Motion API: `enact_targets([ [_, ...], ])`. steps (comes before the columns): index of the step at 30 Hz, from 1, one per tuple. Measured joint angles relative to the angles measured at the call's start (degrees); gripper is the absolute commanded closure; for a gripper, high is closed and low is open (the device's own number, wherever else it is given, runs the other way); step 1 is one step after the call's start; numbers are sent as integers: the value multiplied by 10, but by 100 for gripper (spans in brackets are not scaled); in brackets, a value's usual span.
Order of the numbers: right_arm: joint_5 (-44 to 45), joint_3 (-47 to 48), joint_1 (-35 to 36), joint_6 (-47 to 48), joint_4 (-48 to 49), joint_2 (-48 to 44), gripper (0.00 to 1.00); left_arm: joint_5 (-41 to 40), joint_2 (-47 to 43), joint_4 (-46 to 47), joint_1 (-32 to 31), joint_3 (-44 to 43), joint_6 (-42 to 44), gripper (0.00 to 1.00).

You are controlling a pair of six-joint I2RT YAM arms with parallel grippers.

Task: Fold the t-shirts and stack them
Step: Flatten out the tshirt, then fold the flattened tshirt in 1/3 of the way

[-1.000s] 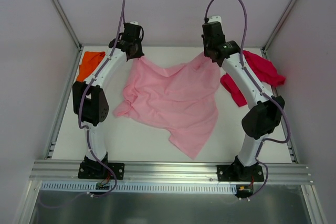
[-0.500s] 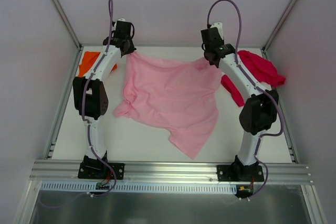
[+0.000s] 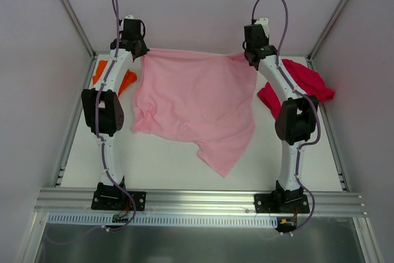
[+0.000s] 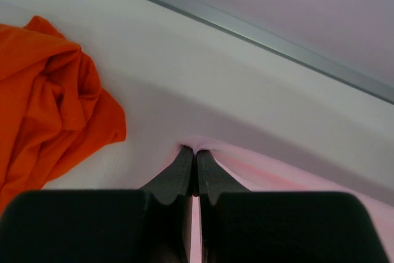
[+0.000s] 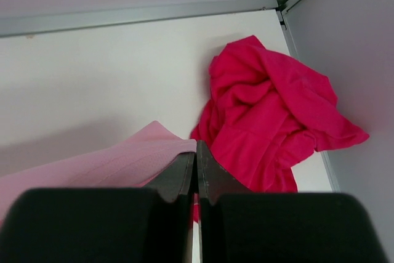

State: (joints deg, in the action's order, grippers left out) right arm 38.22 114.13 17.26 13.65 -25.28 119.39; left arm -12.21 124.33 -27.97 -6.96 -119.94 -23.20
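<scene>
The light pink t-shirt (image 3: 194, 106) hangs stretched between my two grippers at the back of the table, its lower part trailing on the white surface. My left gripper (image 3: 140, 52) is shut on its far left corner; the pink cloth (image 4: 289, 173) shows pinched at the fingertips. My right gripper (image 3: 251, 55) is shut on its far right corner (image 5: 111, 164). The bright orange t-shirt (image 3: 111, 77) lies crumpled at the back left, also in the left wrist view (image 4: 49, 97). The crimson red t-shirt (image 3: 305, 81) lies crumpled at the back right, also in the right wrist view (image 5: 271, 121).
Grey walls with metal frame posts (image 3: 71, 13) close the table on three sides. A metal rail (image 3: 197, 200) runs along the near edge by the arm bases. The back wall's rail (image 4: 246, 29) is close behind both grippers.
Both grippers have moved back toward the rear wall and apart, spreading the pink t-shirt's top edge taut. The shirt's lower part has been dragged farther back.
</scene>
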Motion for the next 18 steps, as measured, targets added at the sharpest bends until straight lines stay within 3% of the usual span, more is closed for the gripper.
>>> enact_targets([
  [13, -35, 0, -9, -6, 25, 17, 99, 17, 9, 8, 7, -14, 1, 100],
  [18, -98, -33, -9, -29, -12, -3, 99, 19, -16, 20, 5, 54, 1, 100],
])
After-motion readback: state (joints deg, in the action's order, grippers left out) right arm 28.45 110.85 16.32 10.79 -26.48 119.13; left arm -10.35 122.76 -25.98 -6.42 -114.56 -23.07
